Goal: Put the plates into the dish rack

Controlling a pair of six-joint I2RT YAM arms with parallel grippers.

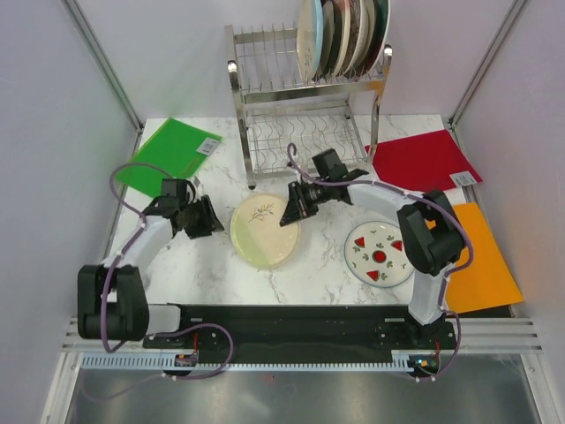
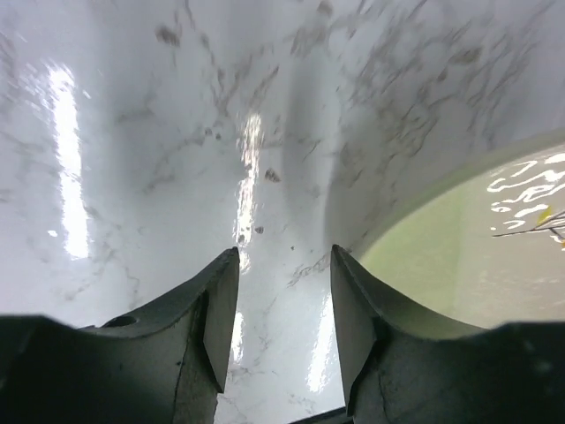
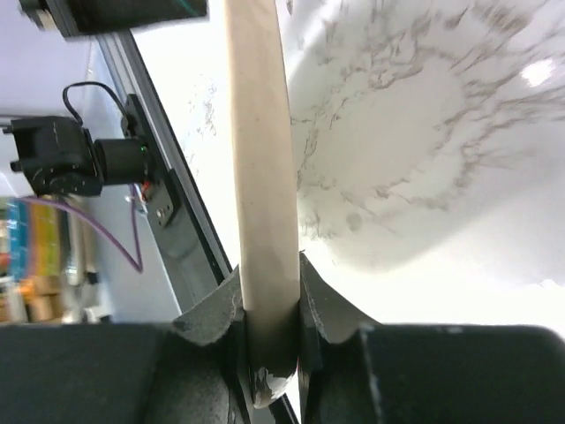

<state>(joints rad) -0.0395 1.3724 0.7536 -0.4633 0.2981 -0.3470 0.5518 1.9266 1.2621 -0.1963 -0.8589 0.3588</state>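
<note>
Our table [image 1: 212,274] holds a rack [image 1: 305,141] at twelve, green mat [image 1: 168,157] at ten, red mat [image 1: 424,159] at two, orange mat [image 1: 481,256] and melon plate [image 1: 380,253] at four.

A white marble-veined table [image 1: 203,274] carries three flat square mats: a green mat [image 1: 168,156] at the far left corner, a red mat [image 1: 422,159] at the far right, and an orange mat [image 1: 481,256] just nearer along the right edge.

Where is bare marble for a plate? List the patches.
Bare marble: the near strip between sprig plate and base rail; the gap between green mat and dish rack. Crowded: beside the watermelon plate, hemmed by red mat and orange mat.
</note>
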